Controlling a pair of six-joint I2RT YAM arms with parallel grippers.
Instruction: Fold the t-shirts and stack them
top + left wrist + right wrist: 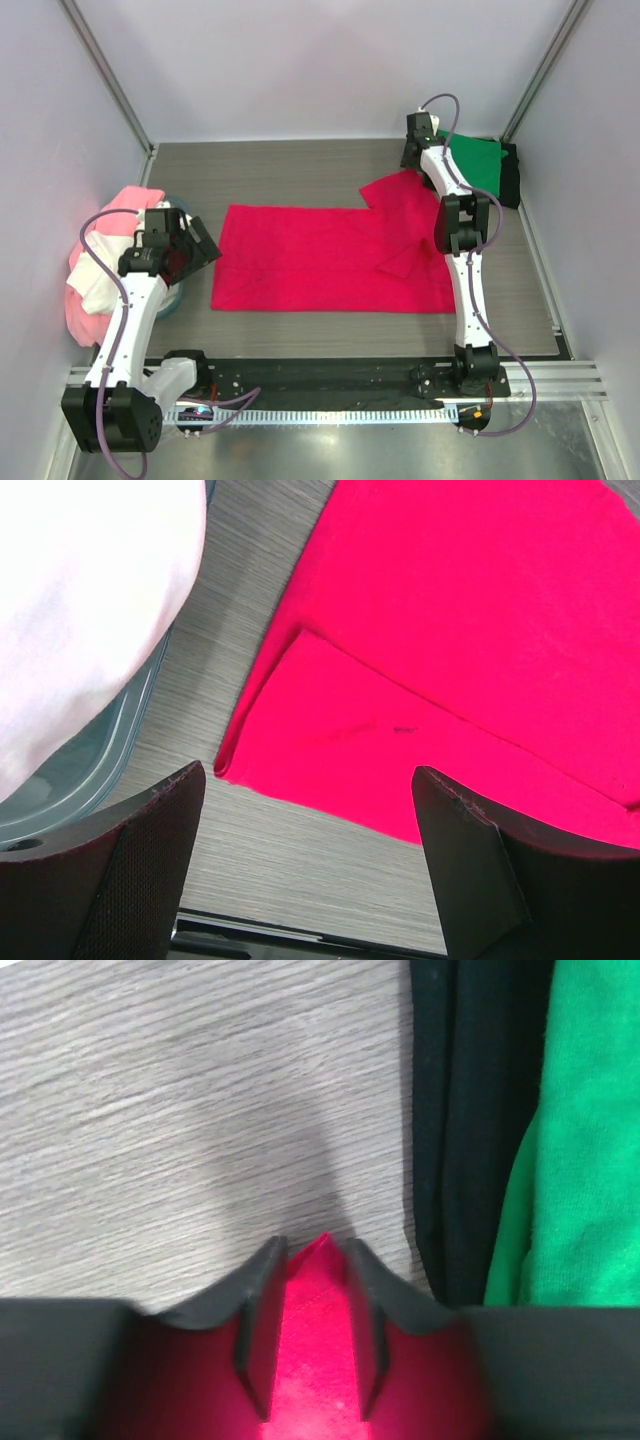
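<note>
1. Lying flat in the middle of the surface (300,170), the crimson t-shirt (320,262) looks limp and light; corners suit gripping.
2. The right pincer (312,1258) is closing on its far-right tip, beside the folded green t-shirt (476,160) and black t-shirt (512,178).
3. The left pincer (308,776) hangs apart above its near-left corner.
4. A greyish tub (112,748), left, holds a white t-shirt (80,600) and a pink t-shirt (122,204).

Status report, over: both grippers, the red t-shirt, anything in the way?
Left gripper open above red t-shirt left edge. Right gripper closing on red t-shirt, far right. Green t-shirt on black t-shirt close beside Right gripper.
</note>
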